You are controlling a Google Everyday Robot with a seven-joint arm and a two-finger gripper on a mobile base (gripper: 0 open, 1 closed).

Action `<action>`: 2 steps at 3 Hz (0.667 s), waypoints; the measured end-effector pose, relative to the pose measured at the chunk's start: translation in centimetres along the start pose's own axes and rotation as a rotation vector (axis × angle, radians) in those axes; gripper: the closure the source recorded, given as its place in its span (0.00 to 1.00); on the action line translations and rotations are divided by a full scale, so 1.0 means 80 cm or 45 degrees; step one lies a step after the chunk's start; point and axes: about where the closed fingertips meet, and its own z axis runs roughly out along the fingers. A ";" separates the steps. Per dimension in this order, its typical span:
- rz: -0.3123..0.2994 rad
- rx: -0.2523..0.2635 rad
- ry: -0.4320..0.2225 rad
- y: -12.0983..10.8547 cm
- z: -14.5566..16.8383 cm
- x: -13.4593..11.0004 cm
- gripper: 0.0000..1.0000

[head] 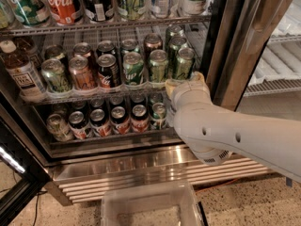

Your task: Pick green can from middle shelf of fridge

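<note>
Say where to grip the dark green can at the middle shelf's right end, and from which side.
Grip the green can mid-body across its round sides, coming in from the front: it stands upright with another can close beside and a third can behind. The tool is at its base.
</note>
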 end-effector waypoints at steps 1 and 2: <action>0.014 0.040 -0.003 -0.003 0.017 -0.001 0.41; 0.024 0.088 -0.011 -0.012 0.029 -0.003 0.39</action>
